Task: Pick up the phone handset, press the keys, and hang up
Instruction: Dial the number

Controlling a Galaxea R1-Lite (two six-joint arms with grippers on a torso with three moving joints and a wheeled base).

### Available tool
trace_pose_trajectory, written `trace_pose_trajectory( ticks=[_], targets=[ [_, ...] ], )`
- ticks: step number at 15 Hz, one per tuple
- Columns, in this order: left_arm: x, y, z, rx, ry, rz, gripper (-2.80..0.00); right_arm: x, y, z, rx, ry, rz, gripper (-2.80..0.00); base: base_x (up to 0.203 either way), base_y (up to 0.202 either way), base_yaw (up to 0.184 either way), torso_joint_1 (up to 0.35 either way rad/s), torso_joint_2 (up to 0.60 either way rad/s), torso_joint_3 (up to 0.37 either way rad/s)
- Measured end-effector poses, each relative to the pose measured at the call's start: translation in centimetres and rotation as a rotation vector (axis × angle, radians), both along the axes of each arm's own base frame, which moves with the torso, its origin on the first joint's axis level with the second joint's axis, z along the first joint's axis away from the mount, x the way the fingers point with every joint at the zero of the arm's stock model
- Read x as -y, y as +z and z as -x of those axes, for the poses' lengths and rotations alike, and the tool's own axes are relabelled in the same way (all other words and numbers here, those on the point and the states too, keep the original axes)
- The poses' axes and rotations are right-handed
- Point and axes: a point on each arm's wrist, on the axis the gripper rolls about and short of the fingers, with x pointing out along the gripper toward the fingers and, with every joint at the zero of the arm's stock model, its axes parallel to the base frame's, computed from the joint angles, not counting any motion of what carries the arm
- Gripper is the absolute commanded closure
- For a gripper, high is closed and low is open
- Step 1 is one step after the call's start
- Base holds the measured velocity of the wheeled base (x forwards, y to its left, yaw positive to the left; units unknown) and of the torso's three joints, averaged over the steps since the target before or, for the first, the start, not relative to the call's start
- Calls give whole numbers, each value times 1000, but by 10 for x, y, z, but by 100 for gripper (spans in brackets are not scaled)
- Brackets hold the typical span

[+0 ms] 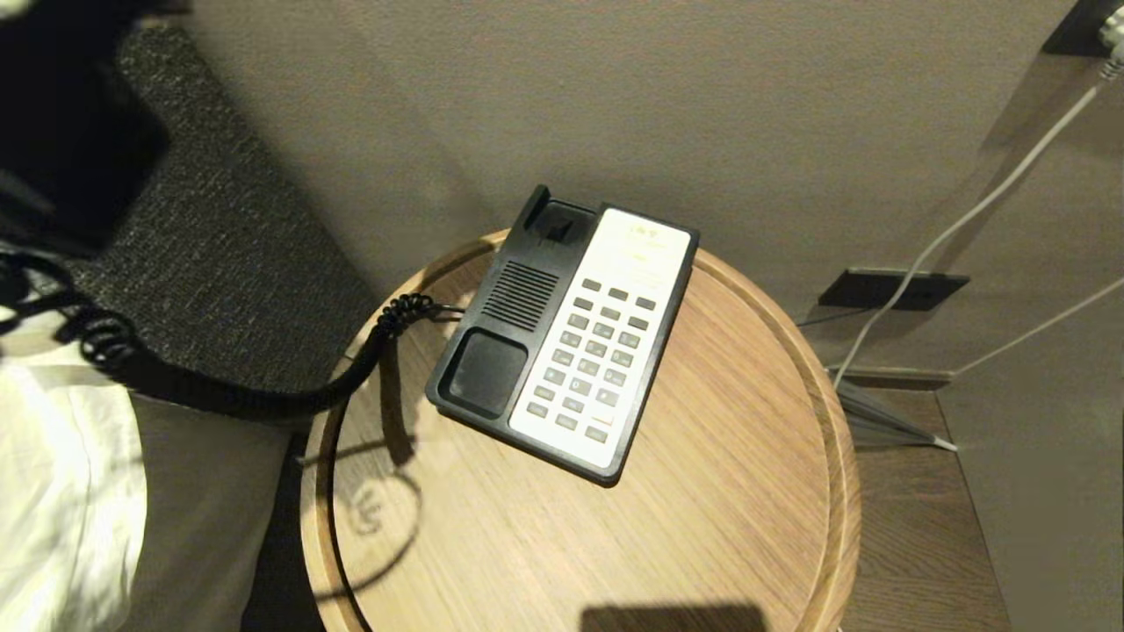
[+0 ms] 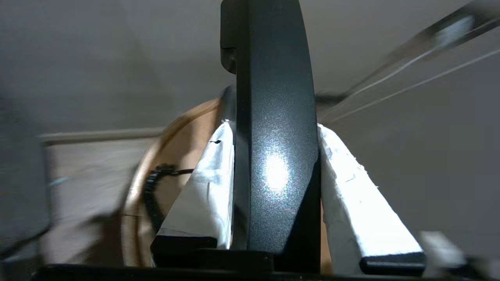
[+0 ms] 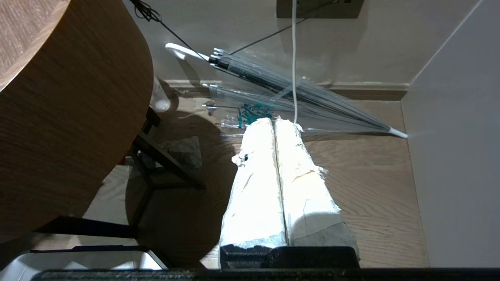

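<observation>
My left gripper (image 2: 273, 128) is shut on the phone handset (image 2: 273, 117), a long black receiver standing between its two white fingers (image 2: 211, 183). In the head view the handset is a dark blurred shape at the upper left; its black coiled cord (image 1: 219, 386) trails from there to the phone base (image 1: 492, 316) on the round wooden table (image 1: 720, 491). The base's cradle is empty. The keys (image 1: 597, 355) are rows of small grey buttons on the white faceplate. My right gripper (image 3: 275, 123) is shut and empty, low beside the table, over the floor.
A beige wall with a dark socket plate (image 1: 891, 288) and white cables (image 1: 966, 219) stands behind the table. A dark textured headboard (image 1: 228, 228) and white bedding (image 1: 53, 491) lie left. A clear folded umbrella (image 3: 297, 101) lies on the wooden floor.
</observation>
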Motion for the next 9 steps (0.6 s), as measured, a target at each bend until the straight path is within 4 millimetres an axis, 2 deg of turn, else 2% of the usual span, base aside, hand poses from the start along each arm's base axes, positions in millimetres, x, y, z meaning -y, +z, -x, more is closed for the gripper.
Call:
trace_pose_trajectory(
  ticks=[3,5,9],
  targets=[
    [-42,10,39,44,-98,154,0,0,0,0,0,0,0,0,0,0,0,0,0,0],
    [-64,8,59,51,-135,230,0,0,0,0,-4,3,15,0,0,0,0,0,0,0],
    [-87,2,79,112,-171,302,0,0,-1,0,-7,9,43,0,0,0,0,0,0,0]
  ],
)
